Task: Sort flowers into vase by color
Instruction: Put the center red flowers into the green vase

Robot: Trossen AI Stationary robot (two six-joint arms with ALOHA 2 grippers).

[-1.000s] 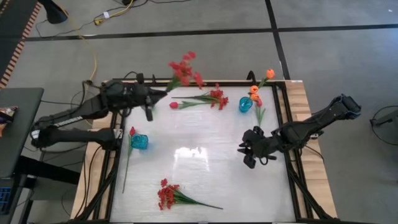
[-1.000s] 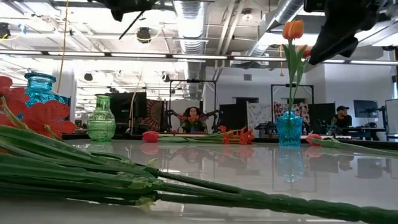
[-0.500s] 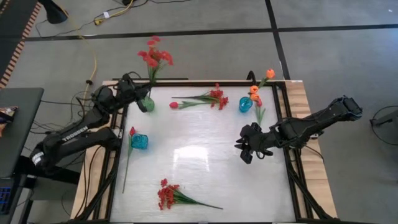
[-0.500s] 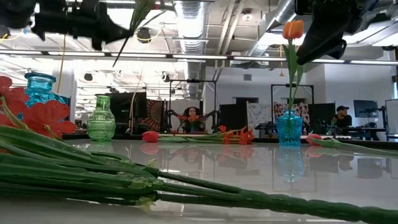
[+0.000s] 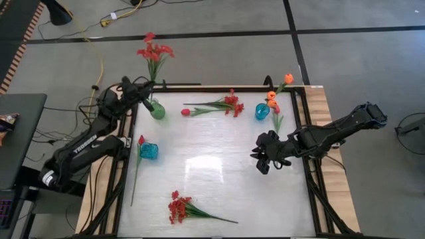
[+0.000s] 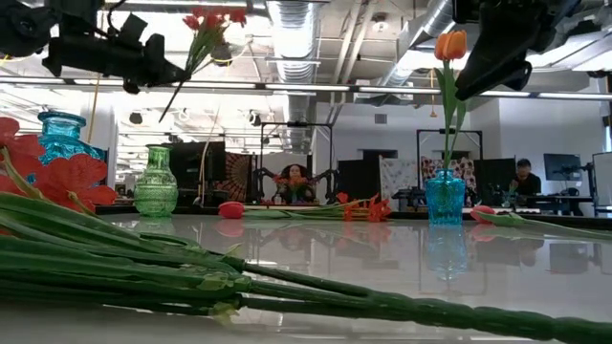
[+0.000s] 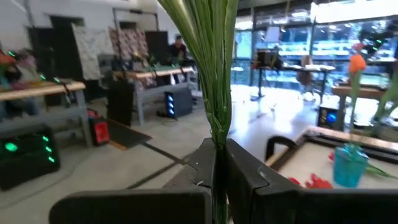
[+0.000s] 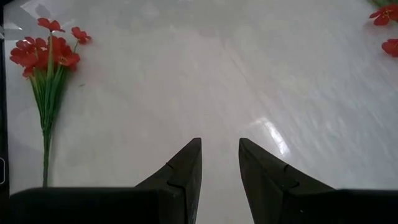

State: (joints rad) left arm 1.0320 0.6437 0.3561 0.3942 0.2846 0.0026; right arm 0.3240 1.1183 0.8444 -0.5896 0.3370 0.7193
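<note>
Both arms matte black, jointed tubular links. Left arm [image 5: 83,143] carries white lettering on its forearm. Right gripper [image 8: 219,163] fingers: dark, wedge-shaped, tapering.

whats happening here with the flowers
The left hand is shut on a red spray, holding it upright over the green vase at the table's far left corner. The right hand hangs open over bare table, holding nothing. An orange tulip already stands in a blue vase. Another blue vase, a second spray and more flowers lie on the table.
</note>
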